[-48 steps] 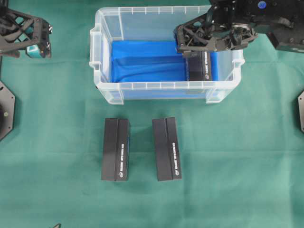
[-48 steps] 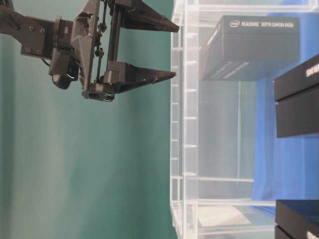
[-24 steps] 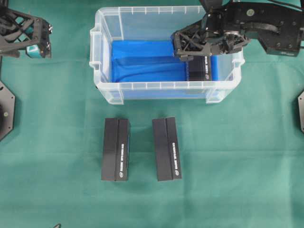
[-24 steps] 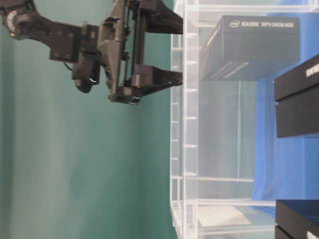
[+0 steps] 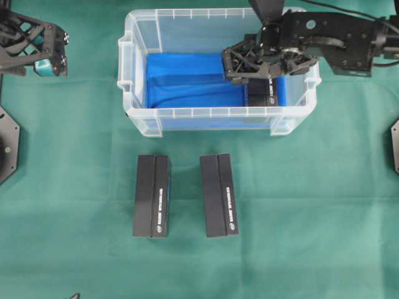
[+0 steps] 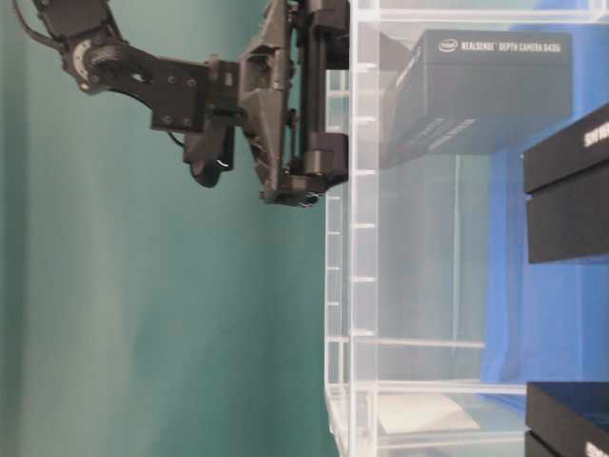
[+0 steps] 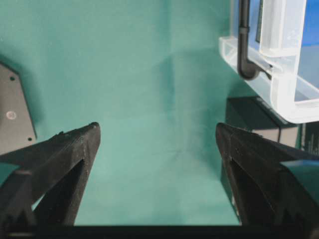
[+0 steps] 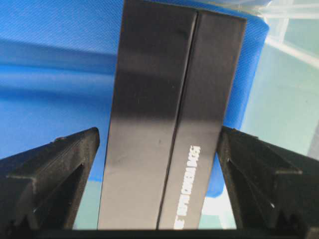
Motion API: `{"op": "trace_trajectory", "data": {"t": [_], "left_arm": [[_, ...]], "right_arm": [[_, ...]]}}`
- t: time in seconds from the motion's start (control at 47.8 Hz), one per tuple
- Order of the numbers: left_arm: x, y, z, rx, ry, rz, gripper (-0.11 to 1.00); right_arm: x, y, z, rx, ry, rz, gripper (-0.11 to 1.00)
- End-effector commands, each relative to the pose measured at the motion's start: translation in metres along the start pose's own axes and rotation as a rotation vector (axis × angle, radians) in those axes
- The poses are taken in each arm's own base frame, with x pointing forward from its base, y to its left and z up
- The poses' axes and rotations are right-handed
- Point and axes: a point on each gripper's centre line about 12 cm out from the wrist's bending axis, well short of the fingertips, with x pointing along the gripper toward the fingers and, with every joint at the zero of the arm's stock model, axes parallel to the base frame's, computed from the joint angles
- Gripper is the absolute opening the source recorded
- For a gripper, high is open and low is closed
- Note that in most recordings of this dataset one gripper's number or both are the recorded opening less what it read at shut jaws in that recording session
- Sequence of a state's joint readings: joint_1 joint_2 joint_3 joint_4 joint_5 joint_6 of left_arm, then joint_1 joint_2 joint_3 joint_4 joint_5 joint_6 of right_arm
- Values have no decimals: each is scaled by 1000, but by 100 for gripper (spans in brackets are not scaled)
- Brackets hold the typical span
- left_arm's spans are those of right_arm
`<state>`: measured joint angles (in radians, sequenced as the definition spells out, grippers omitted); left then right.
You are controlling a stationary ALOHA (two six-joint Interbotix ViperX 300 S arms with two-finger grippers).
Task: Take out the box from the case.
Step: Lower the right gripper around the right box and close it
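The case (image 5: 206, 113) is a clear plastic bin with blue lining, at the back middle of the green cloth. One black box (image 5: 262, 93) lies at its right end, seen through the wall in the table-level view (image 6: 485, 90). My right gripper (image 5: 260, 73) hangs open inside the case, pointing down over that box. In the right wrist view the box (image 8: 169, 124) fills the space between the right gripper's (image 8: 157, 130) two fingers, with a thin gap on the left side. My left gripper (image 5: 47, 53) is open at the far left, holding nothing (image 7: 157, 127).
Two more black boxes (image 5: 153, 196) (image 5: 219, 195) lie side by side on the cloth in front of the case. Black mounting plates sit at the left edge (image 5: 7, 143) and right edge (image 5: 394, 146). The case's left half holds only blue lining (image 5: 187, 78).
My right gripper has moved left and dropped down into the case, so its open fingers now straddle the box. The left arm and all boxes stay put.
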<state>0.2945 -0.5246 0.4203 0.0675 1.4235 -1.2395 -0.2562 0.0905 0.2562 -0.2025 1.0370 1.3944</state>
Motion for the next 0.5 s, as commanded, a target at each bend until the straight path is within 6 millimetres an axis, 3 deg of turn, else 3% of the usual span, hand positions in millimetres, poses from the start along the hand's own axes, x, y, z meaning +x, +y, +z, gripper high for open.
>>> {"op": "trace_trajectory", "data": {"t": [0.0,0.481], "left_arm": [[-5,-2,0,1,-5,-21,97],[-5,-2,-2,7,-3,-21,97]], "right_arm": [[-2,3,1,10,-7,22,91],[7,0,-2,44,-1,16,91]]}}
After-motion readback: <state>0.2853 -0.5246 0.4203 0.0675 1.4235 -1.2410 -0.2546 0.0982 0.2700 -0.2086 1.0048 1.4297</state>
